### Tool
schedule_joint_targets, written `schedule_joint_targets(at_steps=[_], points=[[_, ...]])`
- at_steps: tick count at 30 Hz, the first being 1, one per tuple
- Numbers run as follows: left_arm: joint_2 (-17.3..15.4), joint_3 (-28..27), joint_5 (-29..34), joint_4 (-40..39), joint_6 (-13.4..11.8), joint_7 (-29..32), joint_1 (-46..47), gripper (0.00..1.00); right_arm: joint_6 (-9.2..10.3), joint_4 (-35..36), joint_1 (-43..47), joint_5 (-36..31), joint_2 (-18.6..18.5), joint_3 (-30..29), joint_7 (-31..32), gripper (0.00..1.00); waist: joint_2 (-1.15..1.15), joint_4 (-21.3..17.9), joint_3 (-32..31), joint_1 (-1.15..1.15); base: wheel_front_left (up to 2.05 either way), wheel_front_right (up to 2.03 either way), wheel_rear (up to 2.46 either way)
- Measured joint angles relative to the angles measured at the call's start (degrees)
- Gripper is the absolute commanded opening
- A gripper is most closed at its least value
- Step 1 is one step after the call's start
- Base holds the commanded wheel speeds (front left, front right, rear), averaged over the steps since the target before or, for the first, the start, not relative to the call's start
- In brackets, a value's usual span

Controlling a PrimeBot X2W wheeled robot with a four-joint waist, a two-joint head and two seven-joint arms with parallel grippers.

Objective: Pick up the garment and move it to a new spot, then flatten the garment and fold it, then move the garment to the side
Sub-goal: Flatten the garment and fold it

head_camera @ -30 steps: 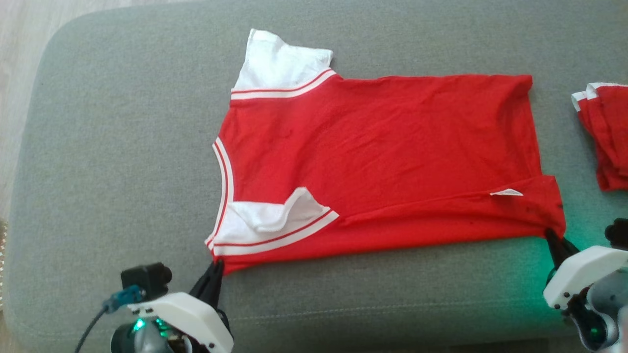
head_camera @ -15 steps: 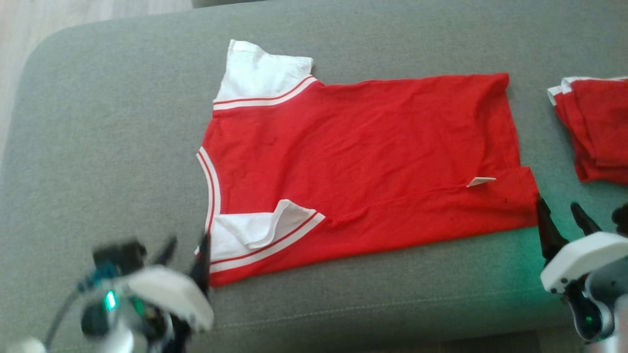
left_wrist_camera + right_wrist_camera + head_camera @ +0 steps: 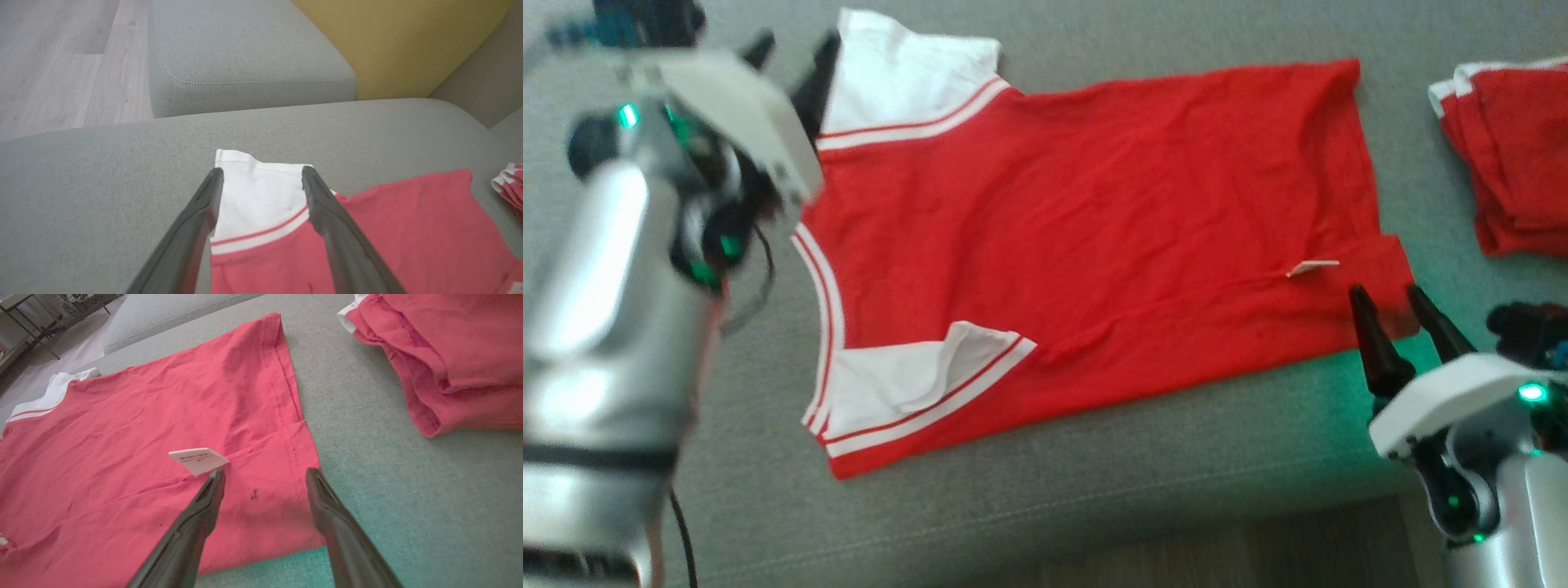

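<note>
**Spotter:** Where's the garment right now?

**Me:** Spread flat across the grey cushion in front of me, collar to the left, hem to the right. The near long edge is turned in over the body with the near sleeve. The white label pokes out of that fold near the hem.

**Spotter:** And your grippers?

**Me:** Both spread wide, holding nothing. My left gripper hangs over the far left corner, and its wrist view has the fingers straddling the white far sleeve. My right gripper is at the near right hem corner, tips beside the label. The left one doesn't touch the cloth. Whether the right one does I can't tell.

**Spotter:** So which step is this?

**Me:** Folding, I'd say. One lengthwise fold looks done, and the far side lies unfolded.

**Spotter:** Next move?

**Me:** I reckon left drops and pinches the far sleeve at the shoulder, while right has to cross to the far hem corner. Then both draw that edge toward me together and level, so the fold doesn't skew. I should also keep clear of the folded pile off to the right.
</note>
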State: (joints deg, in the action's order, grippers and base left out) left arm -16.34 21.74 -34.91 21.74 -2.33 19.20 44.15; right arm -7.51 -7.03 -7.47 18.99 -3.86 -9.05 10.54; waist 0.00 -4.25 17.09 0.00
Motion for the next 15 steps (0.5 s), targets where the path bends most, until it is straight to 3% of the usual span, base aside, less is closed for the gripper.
schedule_joint_targets(at_steps=[6,15], points=[[-0.13,1.67,2.40,15.49,2.85,2.35,13.40,1.00,0.00,0.32,-3.72,1.46,-0.32,2.67,-1.07,1.00,0.00,-2.53,4.73,0.00,0.00,0.00,0.00],[-0.65,2.57,5.54,29.80,2.87,0.64,23.87,1.00,0.00,0.11,-9.07,4.10,-1.43,6.43,-3.15,1.00,0.00,-7.12,12.24,0.00,0.00,0.00,0.00]])
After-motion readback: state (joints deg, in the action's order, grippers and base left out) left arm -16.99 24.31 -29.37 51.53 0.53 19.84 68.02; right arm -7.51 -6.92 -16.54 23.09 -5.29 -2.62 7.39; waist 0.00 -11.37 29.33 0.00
